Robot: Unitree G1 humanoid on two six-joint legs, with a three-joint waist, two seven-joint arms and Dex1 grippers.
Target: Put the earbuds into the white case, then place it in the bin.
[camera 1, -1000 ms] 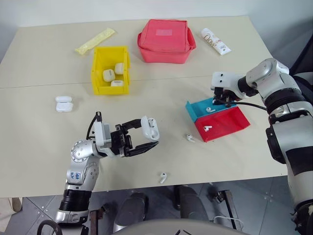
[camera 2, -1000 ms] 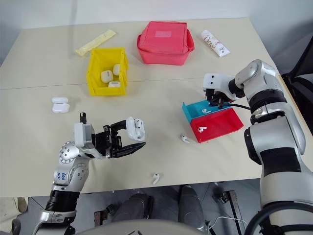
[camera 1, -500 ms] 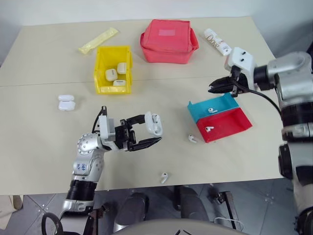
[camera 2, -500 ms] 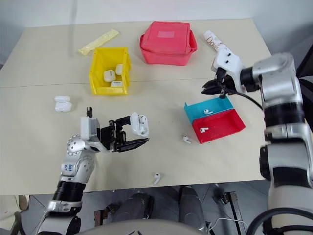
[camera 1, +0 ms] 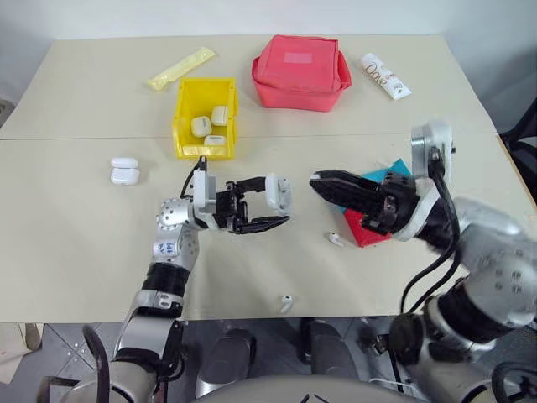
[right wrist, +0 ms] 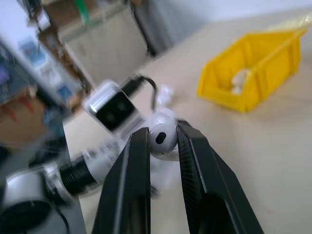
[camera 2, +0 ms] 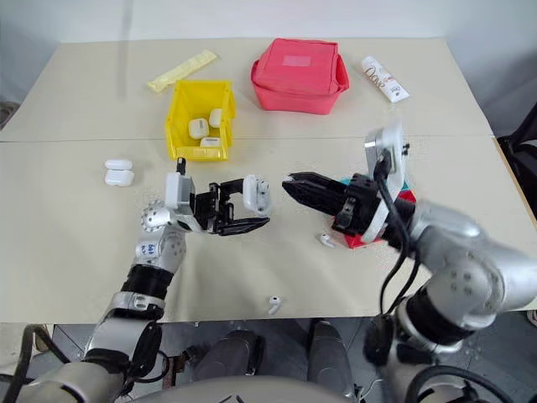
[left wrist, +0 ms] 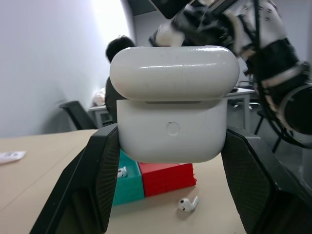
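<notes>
1. My left gripper (camera 1: 270,205) is clamped on the white case (camera 1: 278,192), lid ajar, held above the tabletop's middle.
2. My right gripper (right wrist: 163,139) pinches one earbud (right wrist: 163,138) between narrow fingers, tips pointing toward the case and just short of it.
3. Earbuds counted, four: the one I hold; one (camera 1: 336,239) loose on the tabletop beside the teal-and-red tray (left wrist: 161,178); one (camera 1: 286,301) near the front edge; one (left wrist: 121,171) in the tray's teal part, seen from the left wrist.
4. White cases counted, five: mine, three (camera 1: 210,126) inside the bin (camera 1: 184,117), one toward the left edge.
5. The bin sits back of centre, on the left half, low lip facing front.
6. Along the back edge: a yellow sachet (camera 1: 179,69), a red pouch (camera 1: 300,70), a white tube (camera 1: 386,75) toward the right corner.
7. Open room: bare tabletop at front left and between bin and pouch.
8. Writing: the tube reads "Dove".
</notes>
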